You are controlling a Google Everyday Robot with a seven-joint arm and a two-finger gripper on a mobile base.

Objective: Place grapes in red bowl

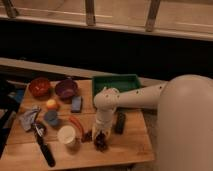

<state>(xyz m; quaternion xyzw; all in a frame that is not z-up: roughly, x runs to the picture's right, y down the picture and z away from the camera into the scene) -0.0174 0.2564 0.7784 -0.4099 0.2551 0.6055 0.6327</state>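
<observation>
Camera view: hand (pixel 101 133) closed on grapes (pixel 101 144), their long axis unclear.

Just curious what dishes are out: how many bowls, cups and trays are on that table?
Bowls: 2 (red bowl, purple bowl)
Cups: 2 (white cup, blue cup)
Trays: 1 (green tray)
Total: 5
Gripper shut on the grapes, table front.

wooden table (pixel 131 146): carries all items below. purple bowl (pixel 66 89): rear left. green tray (pixel 117 82): rear centre. orange fruit (pixel 51 104): near blue sponge (pixel 76 103). white cup (pixel 66 135): front, upright. black-handled tool (pixel 45 150): front left, lying flat.
</observation>
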